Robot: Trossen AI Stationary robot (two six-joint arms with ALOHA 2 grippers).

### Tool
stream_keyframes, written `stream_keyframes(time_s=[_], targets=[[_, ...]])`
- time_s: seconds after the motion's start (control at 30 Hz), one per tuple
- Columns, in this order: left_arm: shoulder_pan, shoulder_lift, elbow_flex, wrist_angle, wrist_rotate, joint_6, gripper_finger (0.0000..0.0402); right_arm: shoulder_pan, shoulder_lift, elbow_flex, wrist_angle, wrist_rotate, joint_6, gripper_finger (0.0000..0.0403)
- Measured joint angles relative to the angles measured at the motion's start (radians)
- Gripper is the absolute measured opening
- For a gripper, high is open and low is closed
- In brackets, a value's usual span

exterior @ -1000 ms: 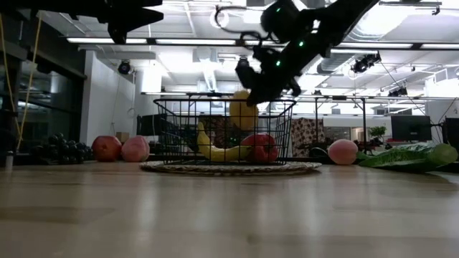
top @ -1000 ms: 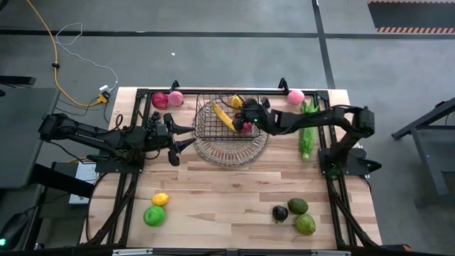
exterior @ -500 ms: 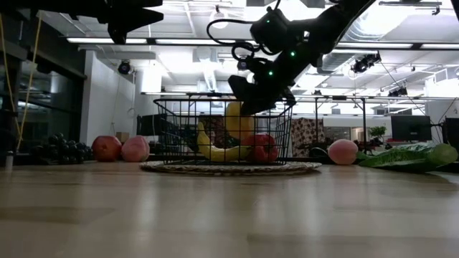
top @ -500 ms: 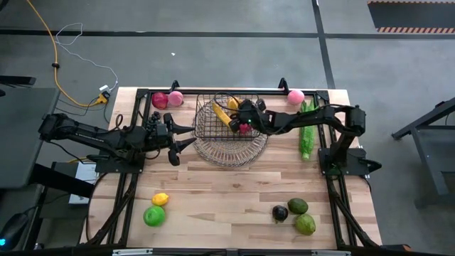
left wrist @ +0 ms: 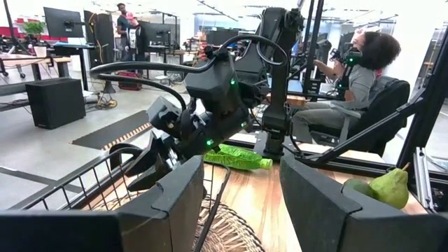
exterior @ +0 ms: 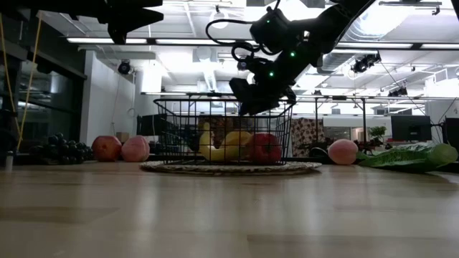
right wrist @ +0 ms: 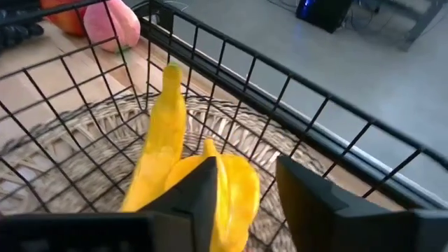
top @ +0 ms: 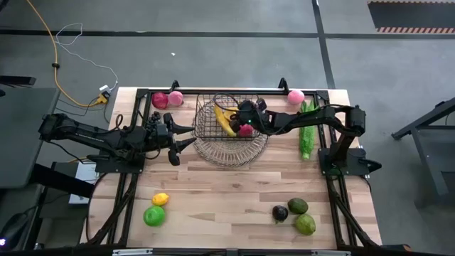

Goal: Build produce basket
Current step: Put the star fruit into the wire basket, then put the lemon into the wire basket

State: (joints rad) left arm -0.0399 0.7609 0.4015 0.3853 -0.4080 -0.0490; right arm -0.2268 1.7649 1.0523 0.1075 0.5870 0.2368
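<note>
The dark wire basket [top: 226, 117] stands on a round woven dish [top: 231, 148] at the table's far middle. In it lie a banana [exterior: 211, 150], a yellow piece [exterior: 238, 138] and a red piece [exterior: 264, 147]. My right gripper [exterior: 254, 97] hangs open at rim height over the basket's right half. In the right wrist view [right wrist: 245, 203] its fingers stand above the yellow piece [right wrist: 234, 185] and the banana [right wrist: 164, 133]. My left gripper [top: 181, 141] is open and empty, just left of the basket.
A red [top: 160, 100] and a pink fruit [top: 175, 98] lie far left; a pink fruit [top: 296, 96] and long green pods [top: 307, 128] lie right of the basket. A lemon [top: 161, 199] and green fruit [top: 153, 215] lie near left. Dark purple [top: 280, 212] and green pieces [top: 302, 215] lie near right.
My right gripper has gone a little toward the table's left and down over the basket. The yellow piece it carried at rim height has left its fingers and now lies on the basket's floor beside the banana.
</note>
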Motion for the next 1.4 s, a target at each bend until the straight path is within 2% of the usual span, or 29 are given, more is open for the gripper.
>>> stream_keyframes(time_s=[0.13,0.27,0.37,0.47,0.53,0.67,0.77,1.4], targets=[[0.0,0.0,0.0,-0.001,0.0,0.0,0.0179,0.039,-0.042,0.0,-0.01,0.008,-0.087,0.0177],[0.0,0.0,0.0,-0.009,0.0,0.0,0.0179,0.111,-0.114,-0.035,-0.024,0.051,-0.166,0.0185],[0.0,0.0,0.0,-0.014,0.0,0.0,0.0179,0.163,-0.205,-0.117,0.004,0.077,-0.195,0.0185],[0.0,0.0,0.0,-0.015,0.0,0.0,0.0179,0.201,-0.334,-0.233,0.096,0.046,-0.212,0.0185],[0.0,0.0,0.0,-0.015,0.0,0.0,0.0179,0.214,-0.427,-0.32,0.21,-0.049,-0.223,0.0185],[0.0,0.0,0.0,-0.014,0.0,0.0,0.0179,0.215,-0.576,-0.474,0.436,-0.357,-0.226,0.0185],[0.0,0.0,0.0,-0.01,0.0,0.002,0.0179,0.215,-0.636,-0.538,0.517,-0.452,-0.219,0.0185],[0.0,0.0,0.0,0.007,0.0,0.027,0.0179,0.215,-0.652,-0.545,0.503,-0.459,-0.242,0.0185]])
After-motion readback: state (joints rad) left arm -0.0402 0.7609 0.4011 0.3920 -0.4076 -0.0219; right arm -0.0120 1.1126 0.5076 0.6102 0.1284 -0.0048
